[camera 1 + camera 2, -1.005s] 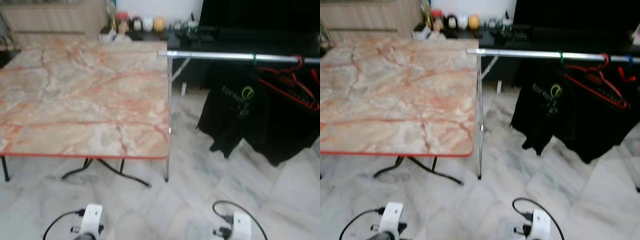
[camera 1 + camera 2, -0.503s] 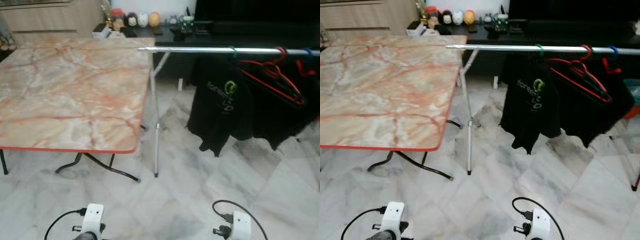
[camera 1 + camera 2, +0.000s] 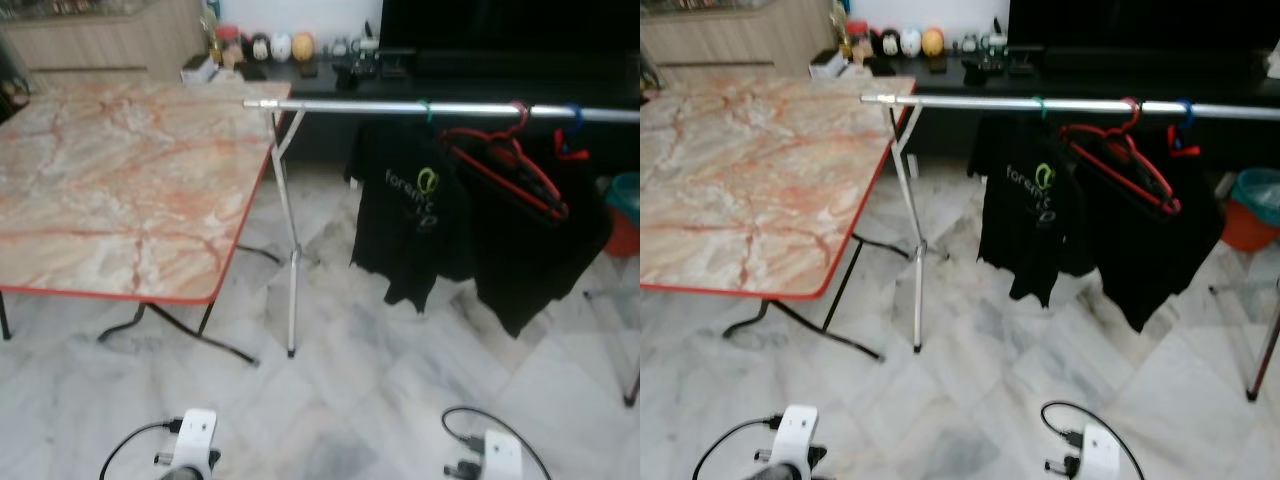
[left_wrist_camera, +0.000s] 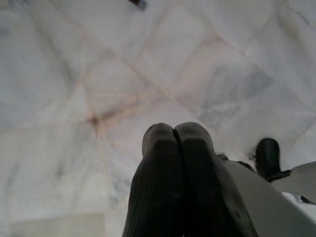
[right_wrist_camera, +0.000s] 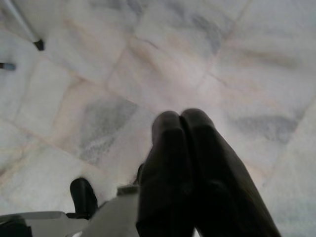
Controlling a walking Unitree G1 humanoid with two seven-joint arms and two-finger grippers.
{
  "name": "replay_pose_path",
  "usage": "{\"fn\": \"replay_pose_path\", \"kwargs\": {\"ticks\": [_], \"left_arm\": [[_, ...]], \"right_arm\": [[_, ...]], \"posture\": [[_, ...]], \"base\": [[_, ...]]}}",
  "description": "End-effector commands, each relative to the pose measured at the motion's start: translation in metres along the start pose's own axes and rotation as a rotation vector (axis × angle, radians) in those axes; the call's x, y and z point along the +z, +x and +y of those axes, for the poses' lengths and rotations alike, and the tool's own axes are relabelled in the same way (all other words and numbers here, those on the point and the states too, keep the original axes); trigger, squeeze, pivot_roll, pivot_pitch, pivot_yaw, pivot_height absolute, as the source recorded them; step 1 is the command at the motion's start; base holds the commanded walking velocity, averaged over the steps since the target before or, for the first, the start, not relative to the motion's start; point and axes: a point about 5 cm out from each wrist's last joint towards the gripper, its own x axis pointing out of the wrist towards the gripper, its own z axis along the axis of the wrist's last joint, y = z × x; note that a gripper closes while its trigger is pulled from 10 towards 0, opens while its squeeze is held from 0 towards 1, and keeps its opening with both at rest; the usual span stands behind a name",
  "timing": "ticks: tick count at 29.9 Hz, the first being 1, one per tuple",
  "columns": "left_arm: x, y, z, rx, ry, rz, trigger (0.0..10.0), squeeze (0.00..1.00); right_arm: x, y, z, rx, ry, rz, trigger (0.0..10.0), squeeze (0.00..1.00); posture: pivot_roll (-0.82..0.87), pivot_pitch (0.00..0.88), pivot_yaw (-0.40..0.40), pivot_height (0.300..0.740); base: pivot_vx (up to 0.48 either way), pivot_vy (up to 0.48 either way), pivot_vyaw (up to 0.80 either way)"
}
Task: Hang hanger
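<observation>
I take the silver clothes rail [image 3: 400, 107] as my landmark. Left of it stands the marble-topped folding table [image 3: 110, 190], its corner near the rail's free end, and behind that end a dark sideboard carries small jars [image 3: 262, 46]. On the rail hangs a black T-shirt with a green logo [image 3: 410, 215], then, further right along it, the red hanger [image 3: 505, 165], already hooked over the bar with a second dark garment [image 3: 530, 250] beside it. Below and behind the right part of the rail I see an orange bucket [image 3: 1252, 215] on the floor (the left eye catches just its edge).

Both arms hang low, well below the rail. In its wrist view the left gripper [image 4: 176, 132] has its fingers pressed together on nothing, over the marble floor [image 4: 74, 74]; the right gripper [image 5: 179, 120] is likewise closed and empty.

My judgement: the hanger looks hung, so the step in hand is confirming it or walking closer. To do that well I'd square up to the rail, stop short of its leg [image 3: 291, 300], and raise an arm only once the picture is steady.
</observation>
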Motion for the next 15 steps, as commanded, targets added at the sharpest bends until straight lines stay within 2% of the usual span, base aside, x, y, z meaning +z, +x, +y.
{"fn": "replay_pose_path", "kwargs": {"ticks": [1,8,15], "left_arm": [[-0.0057,-0.0014,0.0022,-0.001,0.028,0.021,10.0,0.0],[-0.0037,-0.001,0.0016,-0.01,0.031,0.013,10.0,0.0],[-0.0011,-0.0005,0.001,-0.015,0.015,0.002,10.0,0.0]], "right_arm": [[-0.0071,-0.0007,0.0058,0.015,0.008,0.022,10.0,0.0],[-0.0069,-0.0006,0.0067,0.016,0.009,0.02,10.0,0.0],[-0.0071,-0.0005,0.0075,0.018,0.008,0.02,10.0,0.0]], "posture": [[0.0,0.047,0.014,0.74],[0.0,0.047,0.014,0.74],[0.0,0.045,0.013,0.74]], "base": [[0.0,-0.285,0.0],[0.0,-0.281,0.0],[0.0,0.0,0.0]]}}
